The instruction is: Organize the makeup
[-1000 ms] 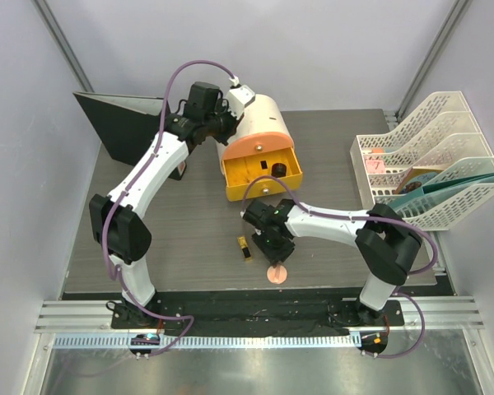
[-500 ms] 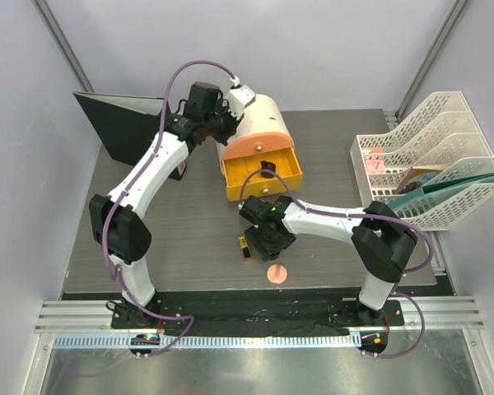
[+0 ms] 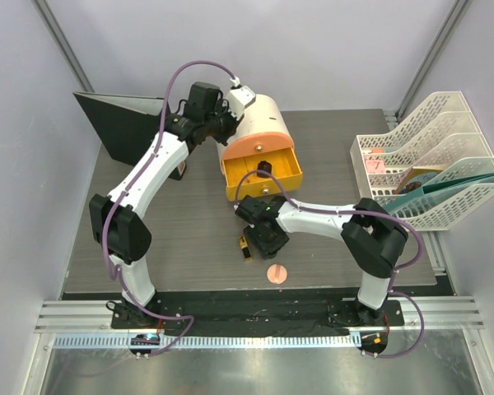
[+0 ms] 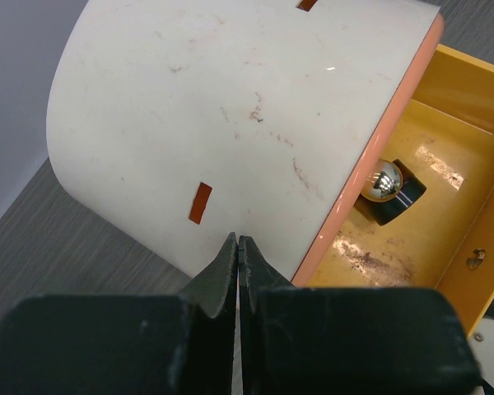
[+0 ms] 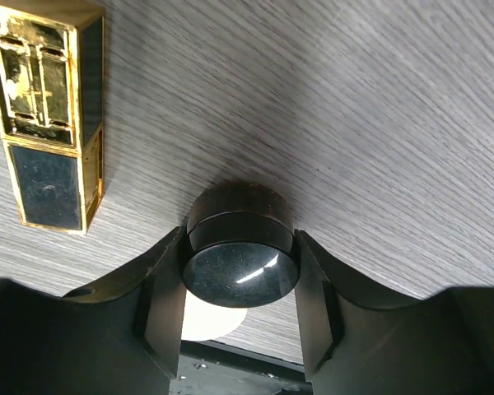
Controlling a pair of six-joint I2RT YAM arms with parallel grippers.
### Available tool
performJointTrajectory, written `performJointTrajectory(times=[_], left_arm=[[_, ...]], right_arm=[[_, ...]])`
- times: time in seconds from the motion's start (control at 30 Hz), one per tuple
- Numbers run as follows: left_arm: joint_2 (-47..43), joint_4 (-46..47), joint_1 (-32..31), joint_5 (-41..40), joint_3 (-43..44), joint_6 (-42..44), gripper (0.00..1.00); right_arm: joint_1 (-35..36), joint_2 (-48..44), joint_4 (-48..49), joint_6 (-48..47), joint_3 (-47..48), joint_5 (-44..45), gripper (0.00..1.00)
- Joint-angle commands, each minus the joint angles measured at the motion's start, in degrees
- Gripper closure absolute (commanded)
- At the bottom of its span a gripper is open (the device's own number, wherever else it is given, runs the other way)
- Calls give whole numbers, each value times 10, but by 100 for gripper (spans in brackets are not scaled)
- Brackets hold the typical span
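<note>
My right gripper (image 5: 240,276) is shut on a small black jar (image 5: 240,259) and holds it just above the grey table; in the top view it (image 3: 267,237) is in front of the box. A black-gold lipstick (image 5: 51,115) lies flat to its left, also in the top view (image 3: 244,247). A round pink compact (image 3: 276,273) lies near the front edge. My left gripper (image 4: 238,240) is shut and empty, its tips in the air above the cream side of the cylindrical box (image 4: 230,115). The box's orange drawer (image 4: 420,206) is open with a black jar inside.
A black folder (image 3: 119,123) stands at the back left. A white file rack (image 3: 428,160) with papers stands at the right edge. The cream-and-orange box (image 3: 259,144) sits at the back middle with its drawer facing the front.
My right gripper has moved away from the pink compact, left and toward the box, and has just gripped the black jar. The left arm has not moved.
</note>
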Motion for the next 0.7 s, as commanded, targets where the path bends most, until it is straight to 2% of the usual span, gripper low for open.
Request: performJointTrajectory(times=[0.0,0.23,0.33,0.67], left_arm=[[-11,-20,0,7,4,2,100],[-7,-18,0,12,8,0,100],[-6,-18,0,15,9,-4,100],[-6,-20,0,10,9,0,100]], right_arm=[[0,-54,3,-3,20,13,99],[1,-155,6,-21,25,34,99],[1,-174,11,-33,44,69,99],[-38,-123,8,-59,257,236,99]])
